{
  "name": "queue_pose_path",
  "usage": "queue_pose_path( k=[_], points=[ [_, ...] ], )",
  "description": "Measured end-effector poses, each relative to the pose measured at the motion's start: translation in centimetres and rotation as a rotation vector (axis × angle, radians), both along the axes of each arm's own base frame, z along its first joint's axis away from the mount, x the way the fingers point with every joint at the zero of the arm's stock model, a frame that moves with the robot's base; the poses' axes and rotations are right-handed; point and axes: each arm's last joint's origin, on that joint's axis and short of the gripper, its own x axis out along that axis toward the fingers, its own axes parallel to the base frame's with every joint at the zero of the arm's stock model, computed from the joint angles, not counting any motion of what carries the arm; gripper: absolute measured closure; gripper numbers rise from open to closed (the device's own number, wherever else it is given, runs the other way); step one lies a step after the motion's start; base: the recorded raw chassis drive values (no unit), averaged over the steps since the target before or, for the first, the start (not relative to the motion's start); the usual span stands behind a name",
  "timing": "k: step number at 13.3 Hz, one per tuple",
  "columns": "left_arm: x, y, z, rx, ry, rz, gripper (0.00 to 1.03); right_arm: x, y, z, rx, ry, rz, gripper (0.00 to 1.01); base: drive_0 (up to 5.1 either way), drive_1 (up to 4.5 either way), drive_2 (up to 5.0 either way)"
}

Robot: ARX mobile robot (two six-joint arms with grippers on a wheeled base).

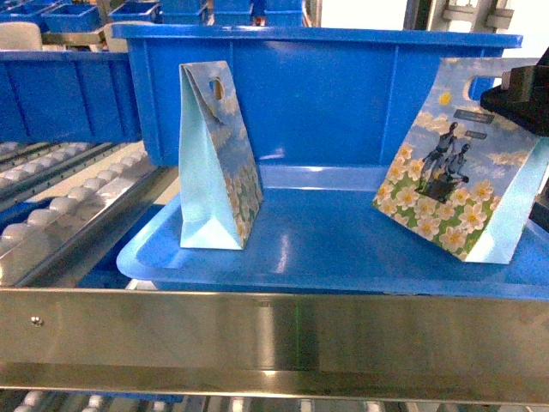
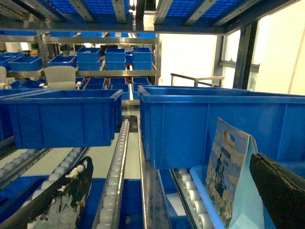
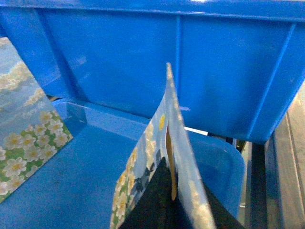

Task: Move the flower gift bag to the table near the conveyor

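Observation:
Two flower gift bags stand on a blue tray [image 1: 326, 249]. The right flower gift bag [image 1: 455, 184] is tilted, its top edge pinched by my right gripper [image 1: 506, 93]. In the right wrist view the black fingers [image 3: 152, 210] are shut on that bag's top [image 3: 178, 143]. The other bag [image 1: 219, 163] stands upright at the tray's left. My left gripper [image 2: 167, 200] is open and holds nothing; this bag [image 2: 228, 171] stands ahead, close to its right finger [image 2: 281, 191]. Conveyor rollers [image 1: 77, 197] run to the left. The table is out of view.
A big blue bin [image 1: 326, 94] stands right behind the tray. A shiny steel rail [image 1: 274, 330] crosses the front. More blue bins [image 2: 62, 119] sit on roller lanes [image 2: 116, 176] and on shelves at the back. Rack beams run overhead.

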Motion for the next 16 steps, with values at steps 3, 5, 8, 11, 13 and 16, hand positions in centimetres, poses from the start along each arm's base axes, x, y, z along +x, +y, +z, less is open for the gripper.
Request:
queue_pose_path(
  k=[3, 5, 8, 11, 13, 16],
  points=[
    [0.0, 0.0, 0.0, 0.0, 0.0, 0.0, 0.05, -1.0, -0.6, 1.0, 0.008, -0.064, 0.002, 0.99, 0.0, 0.0, 0.0],
    [0.0, 0.0, 0.0, 0.0, 0.0, 0.0, 0.05, -3.3, -3.1, 4.0, 0.016, -0.178, -0.038, 0.99, 0.0, 0.0, 0.0],
    [0.0, 0.0, 0.0, 0.0, 0.0, 0.0, 0.05, -15.6, -7.6, 7.0, 0.096, -0.37, -0.131, 0.99, 0.0, 0.0, 0.0],
    [0.0, 0.0, 0.0, 0.0, 0.0, 0.0, 0.05, -17.5, -5.7, 4.1, 0.116, -0.393, -0.216, 0.99, 0.0, 0.0, 0.0],
    [0.0, 0.0, 0.0, 0.0, 0.0, 0.0, 0.05, -17.6, -5.3, 4.1, 0.109, -0.401, -0.22, 0.99, 0.0, 0.0, 0.0],
    [0.0, 0.0, 0.0, 0.0, 0.0, 0.0, 0.05, -18.0, -4.8, 4.2, 0.098, -0.427, -0.228, 0.99, 0.0, 0.0, 0.0]
  ],
)
